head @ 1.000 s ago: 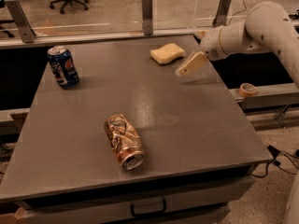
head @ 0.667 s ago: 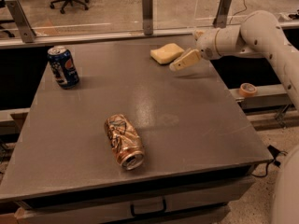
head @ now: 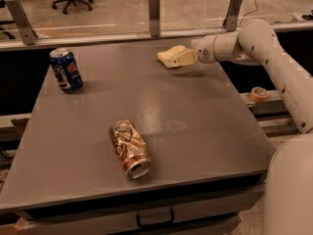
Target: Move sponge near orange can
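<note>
The sponge is a pale cream block lying at the far edge of the grey table, right of centre. My gripper reaches in from the right and is right against the sponge's right end, partly overlapping it. The orange can is dented and lies on its side near the table's front, left of centre, with its silver top towards the front. It is far from the sponge.
A blue soda can stands upright at the table's far left. A roll of tape sits on a ledge off the right side. A glass barrier with metal posts runs behind the table.
My gripper has moved left and slightly back, from beside the sponge to right against its right end. The sponge and both cans have not moved.
</note>
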### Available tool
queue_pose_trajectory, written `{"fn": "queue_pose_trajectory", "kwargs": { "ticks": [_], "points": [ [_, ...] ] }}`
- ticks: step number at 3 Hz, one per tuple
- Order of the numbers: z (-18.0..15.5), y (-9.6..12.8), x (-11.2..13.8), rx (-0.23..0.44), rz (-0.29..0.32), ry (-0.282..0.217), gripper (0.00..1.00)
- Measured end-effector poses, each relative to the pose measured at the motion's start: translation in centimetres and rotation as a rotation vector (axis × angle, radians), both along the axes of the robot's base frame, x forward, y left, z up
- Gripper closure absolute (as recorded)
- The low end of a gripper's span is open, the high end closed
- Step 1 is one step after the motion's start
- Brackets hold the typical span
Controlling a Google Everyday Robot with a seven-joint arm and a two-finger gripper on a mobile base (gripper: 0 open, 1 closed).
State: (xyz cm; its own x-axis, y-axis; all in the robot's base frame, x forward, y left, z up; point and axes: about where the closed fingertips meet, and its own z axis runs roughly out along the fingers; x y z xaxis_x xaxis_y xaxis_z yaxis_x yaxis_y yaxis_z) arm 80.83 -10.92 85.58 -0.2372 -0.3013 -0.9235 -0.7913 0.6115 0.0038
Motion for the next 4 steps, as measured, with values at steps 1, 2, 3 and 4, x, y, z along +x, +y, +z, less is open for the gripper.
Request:
{"fn": "queue_pose_trajectory", "kwargs": {
  "ticks": [1,2,3,4],
  "points": [
    [-0.2,0.4,0.2,0.039,-0.02,0.04,0.23],
    [0.2,0.6,-0.5,0.067,-0.023,0.053,0.46],
    [1.0,1.4,-2.7,0.075,0.012,0.051,0.69],
    [2.2,2.4,-6.0,0.059,0.097,0.032,0.93]
  ]
}}
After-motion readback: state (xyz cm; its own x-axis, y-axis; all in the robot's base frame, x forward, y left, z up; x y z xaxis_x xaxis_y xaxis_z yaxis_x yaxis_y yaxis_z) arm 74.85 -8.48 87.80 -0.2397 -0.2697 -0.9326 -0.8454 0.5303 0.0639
